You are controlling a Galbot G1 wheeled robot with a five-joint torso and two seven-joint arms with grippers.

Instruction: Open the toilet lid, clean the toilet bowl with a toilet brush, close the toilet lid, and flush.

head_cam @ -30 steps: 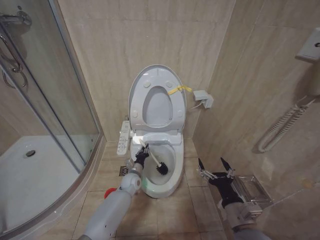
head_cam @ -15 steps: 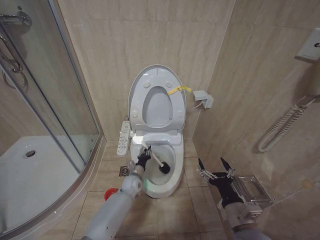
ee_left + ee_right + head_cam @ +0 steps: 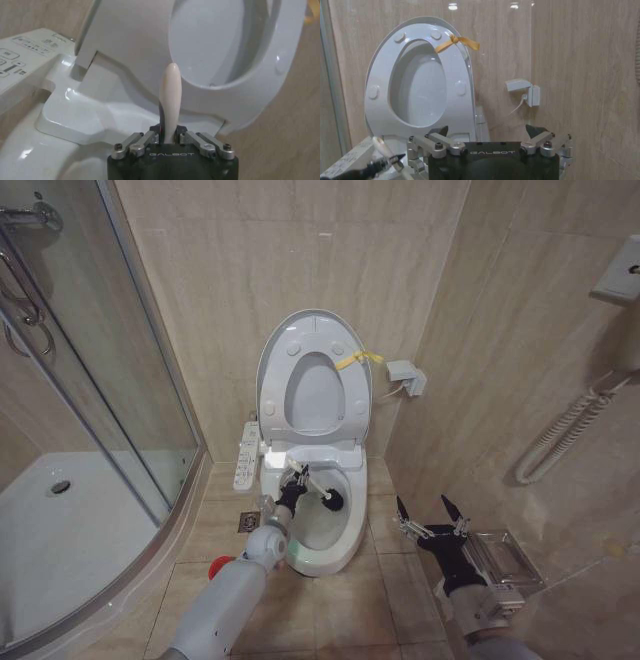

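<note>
Small bathroom, beige tiled walls and beige tiled floor (image 3: 390, 580); curved glass shower enclosure (image 3: 110, 410) on the robot's left, with a white shower tray behind the glass. A white wall box (image 3: 406, 377) with a cable sits on the wall just right of the toilet. Toilet lid (image 3: 316, 376) stands upright against the back wall, ring seat raised flat against it, yellow strap (image 3: 358, 360) tied at its right edge. White control panel (image 3: 246, 454) juts from the bowl's left side. Toilet bowl (image 3: 318, 520) is open; inside it lies the toilet brush (image 3: 318, 495), black bristle head low toward the bowl's right inner wall, white handle slanting up and left. Left hand (image 3: 291, 486) is over the bowl's rear left rim, fingers closed narrow on the brush handle; left wrist view shows the handle end rising between the fingers. Right hand (image 3: 430, 513) hangs over the floor right of the bowl, well apart from it, fingers spread wide, holding nothing. A red holder cup (image 3: 219, 562) stands on the floor beside the bowl's left front.
</note>
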